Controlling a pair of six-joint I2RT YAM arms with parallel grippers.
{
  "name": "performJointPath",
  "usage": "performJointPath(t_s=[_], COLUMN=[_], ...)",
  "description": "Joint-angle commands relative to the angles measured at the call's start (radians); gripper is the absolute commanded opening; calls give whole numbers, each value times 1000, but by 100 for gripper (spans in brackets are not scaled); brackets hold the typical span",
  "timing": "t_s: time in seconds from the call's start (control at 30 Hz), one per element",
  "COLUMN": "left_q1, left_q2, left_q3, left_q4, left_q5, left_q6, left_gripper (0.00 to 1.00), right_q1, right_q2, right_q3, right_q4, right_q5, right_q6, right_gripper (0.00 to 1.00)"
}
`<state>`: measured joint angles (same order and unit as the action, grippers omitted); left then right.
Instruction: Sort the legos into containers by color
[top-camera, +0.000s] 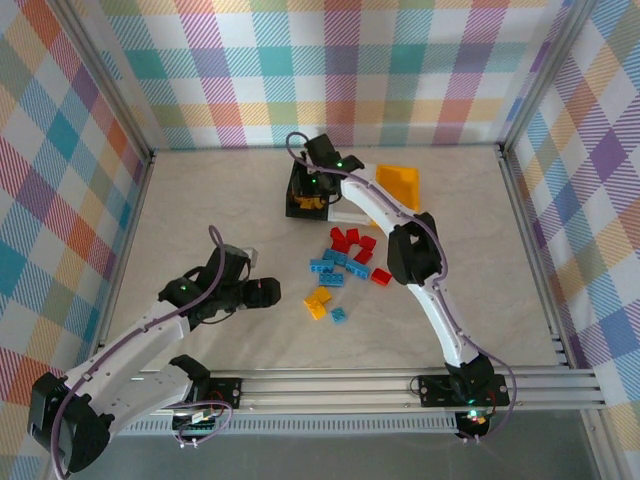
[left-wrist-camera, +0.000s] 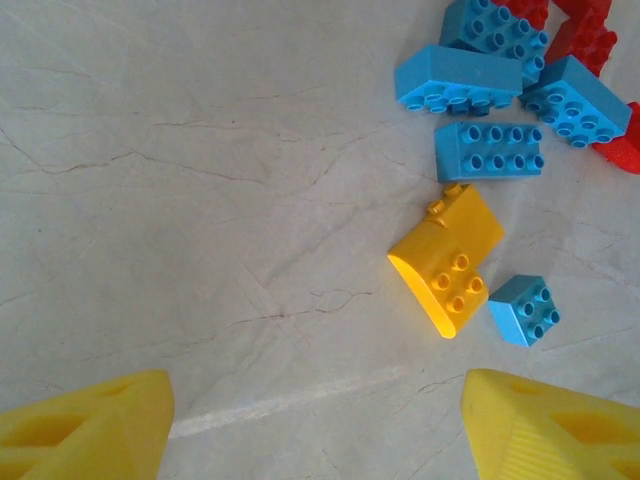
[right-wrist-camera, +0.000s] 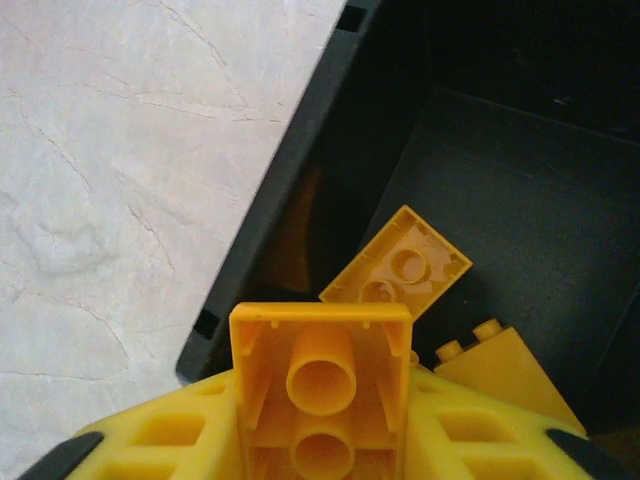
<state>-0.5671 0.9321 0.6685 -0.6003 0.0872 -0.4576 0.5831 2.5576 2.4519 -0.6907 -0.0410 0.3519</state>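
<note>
- The left gripper (top-camera: 266, 292) hovers low over the table (top-camera: 200, 220), nearest the arm bases. Its wrist view shows both yellow fingers (left-wrist-camera: 85, 425) spread wide, with nothing between them but marbled surface.
- Just beyond it, the loose legos (top-camera: 345, 262) lie in one scatter at mid-table.
- The left wrist view gives a clear count of five blue bricks (left-wrist-camera: 488, 150). Four are bunched together, and one small blue brick (left-wrist-camera: 524, 310) sits apart, just beside two yellow pieces, one with a rounded edge.
- The red bricks (top-camera: 350, 240) lie on the far side of the blue ones. The top view shows about five, with one stray red brick (top-camera: 381, 276) off to the right. In the left wrist view the frame edge cuts them, so they cannot be counted there.
- Farther back, the right gripper (top-camera: 312, 185) hangs over the black bin (top-camera: 294, 203).
- The right wrist view adds what the top view cannot resolve. The gripper's fingers are opening around one yellow brick (right-wrist-camera: 320, 385), hollow underside toward the camera, above the bin's rim.
- Two more yellow bricks lie inside that bin: an upturned brick (right-wrist-camera: 400, 265) lying tilted, and a brick on its side beside it.
- The top view lets three containers be counted: the black bin and, to its right, the white bin and the yellow-orange bin (top-camera: 400, 183). The right arm partly covers the white one.
</note>
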Motion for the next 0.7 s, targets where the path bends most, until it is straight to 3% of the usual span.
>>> performJointPath(t_s=[0.0,0.1,0.33,0.67], left_q1=[-23,-59,-162,-373], left_q2=[-4,2,-4,154], left_q3=[-24,-32,-16,-26], left_q4=[-8,12,10,196], left_q5=[19,14,-53,-165], left_q6=[-36,-64,-132,-308], left_gripper=[76,76,76,77], right_q1=[-12,-12,-11,-9], right_q2=[6,-21,-183,-874], right_q3=[39,24,-99,-972], right_q4=[-6,10,47,307], right_q5=[-56,-83,-123,-96], right_q6=[1,4,17,62], right_gripper=[43,52,52,54])
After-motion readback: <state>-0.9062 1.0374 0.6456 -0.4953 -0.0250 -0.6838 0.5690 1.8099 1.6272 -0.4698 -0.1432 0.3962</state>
